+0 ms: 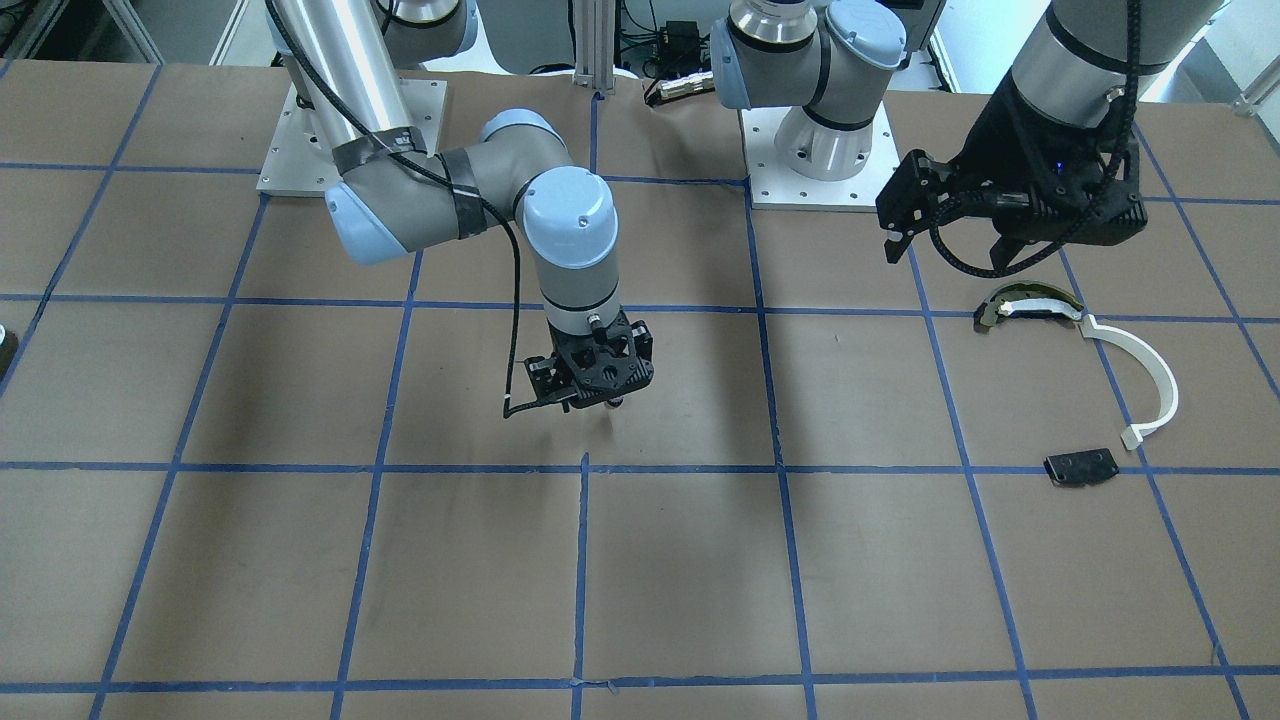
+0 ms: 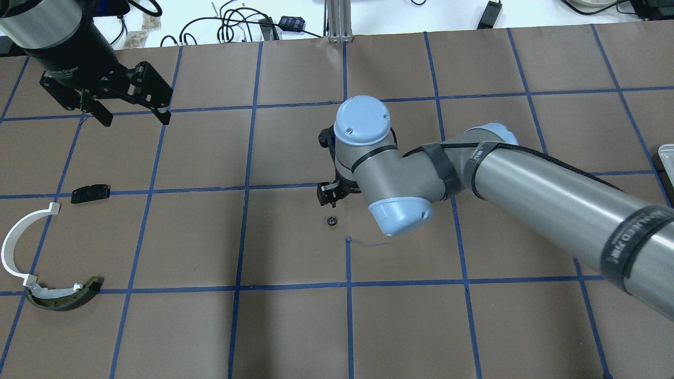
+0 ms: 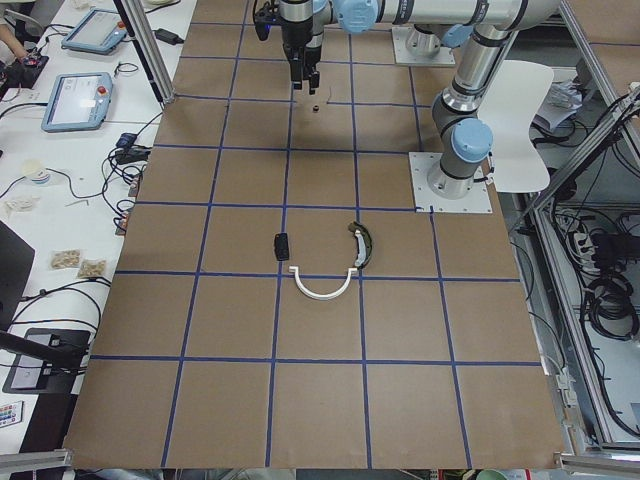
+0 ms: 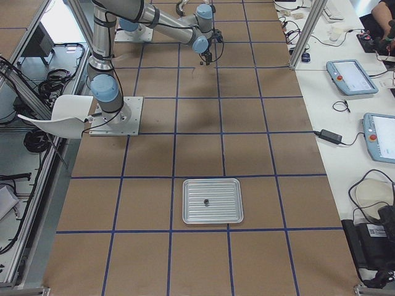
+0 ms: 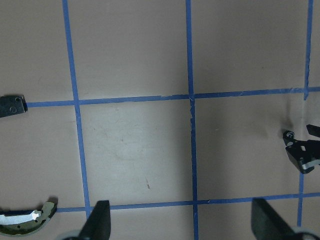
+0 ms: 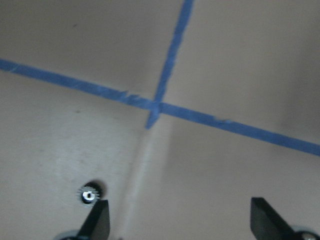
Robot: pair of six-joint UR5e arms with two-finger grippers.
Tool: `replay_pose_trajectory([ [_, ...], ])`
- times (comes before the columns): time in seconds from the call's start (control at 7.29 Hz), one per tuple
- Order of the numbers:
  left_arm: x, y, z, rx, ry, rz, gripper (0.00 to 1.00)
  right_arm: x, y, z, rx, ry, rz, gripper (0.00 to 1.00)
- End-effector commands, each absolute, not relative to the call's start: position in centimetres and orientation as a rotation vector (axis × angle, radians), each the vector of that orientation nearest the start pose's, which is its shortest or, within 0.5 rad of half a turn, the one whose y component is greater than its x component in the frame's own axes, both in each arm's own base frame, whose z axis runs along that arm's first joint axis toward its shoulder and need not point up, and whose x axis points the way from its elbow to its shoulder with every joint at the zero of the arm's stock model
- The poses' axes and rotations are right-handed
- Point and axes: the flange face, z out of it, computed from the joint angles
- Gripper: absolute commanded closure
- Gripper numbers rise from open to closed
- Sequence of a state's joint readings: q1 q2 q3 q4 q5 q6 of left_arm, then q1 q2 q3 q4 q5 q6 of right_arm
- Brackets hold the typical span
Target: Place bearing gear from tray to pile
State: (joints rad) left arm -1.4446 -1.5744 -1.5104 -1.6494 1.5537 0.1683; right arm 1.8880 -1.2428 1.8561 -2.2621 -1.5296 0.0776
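Hovering right claw (image 6: 181, 221): it hangs low over the surface (image 2: 295, 326), fingers spread wide and gripping nothing.
Bearing gear (image 6: 89, 195): small and round, with a dark toothed rim and a bright silver centre around a dark bore. It lies flat on the bare surface just beside one right fingertip, outside the gap between the fingers.
Tape around it: a blue line ends in a short stub close to the gear, next to a crossing of blue lines.
Left claw (image 2: 136, 115): raised above the surface with fingers wide apart, holding nothing.
Pile: a white arc strip (image 1: 1168, 390), a dark curved piece with cream band (image 1: 1030, 303) touching one end of the strip, and a black plate (image 1: 1080, 467) near the other end. All are well apart from the gear, on the left arm's side.
Room: bare brown squares span the stretch between gear and pile.
Tray (image 4: 184, 209): ribbed metal, far off on the right arm's side, with one small dark part (image 4: 206, 201) on it.
Edges: cables lie beyond the surface's far edge.
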Motion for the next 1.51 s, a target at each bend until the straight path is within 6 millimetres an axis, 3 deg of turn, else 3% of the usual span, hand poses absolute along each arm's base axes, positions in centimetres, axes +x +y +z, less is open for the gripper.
replay_pose_trajectory([
  [0.0,-8.2,-49.3,47.6,0.095,3.177,0.128,0.0,16.1,-52.7,30.1,0.02,3.098,-0.094,0.0],
  [0.27,-12.7,-46.9,49.1,0.243,3.159,0.077,0.0,4.1,-53.3,28.9,0.366,3.086,-0.042,0.0],
  [0.41,-15.6,-46.3,48.4,0.335,3.151,0.099,0.0,-3.9,-52.7,28.3,0.524,3.054,0.024,0.0],
  [0.55,-17.5,-46.7,46.1,0.366,3.157,0.165,0.0,-9.8,-51.8,28.2,0.465,3.059,0.044,0.0],
  [0.69,-17.8,-49.4,42.1,0.34,3.159,0.191,0.0,-14.7,-50.6,28.1,0.382,3.082,0.041,0.0],
  [0.82,-18.6,-52.5,39.0,0.262,3.168,0.072,0.0,-20.6,-48.8,28.1,0.347,3.106,0.044,0.0],
  [0.96,-19.3,-53.1,35.8,0.2,3.167,0.138,0.0,-25.5,-46.8,27.8,0.314,3.108,0.04,0.0],
  [1.1,-21.3,-53.2,34.3,0.154,3.164,0.134,0.0,-30.1,-45.0,27.8,0.308,3.13,0.039,0.0],
  [1.23,-25.3,-52.5,32.5,0.204,3.151,0.085,0.0,-33.3,-44.7,26.8,0.28,3.161,0.062,0.0],
  [1.37,-27.6,-52.0,29.9,0.194,3.167,0.037,0.0,-37.6,-44.1,25.1,0.26,3.18,0.064,0.0],
])
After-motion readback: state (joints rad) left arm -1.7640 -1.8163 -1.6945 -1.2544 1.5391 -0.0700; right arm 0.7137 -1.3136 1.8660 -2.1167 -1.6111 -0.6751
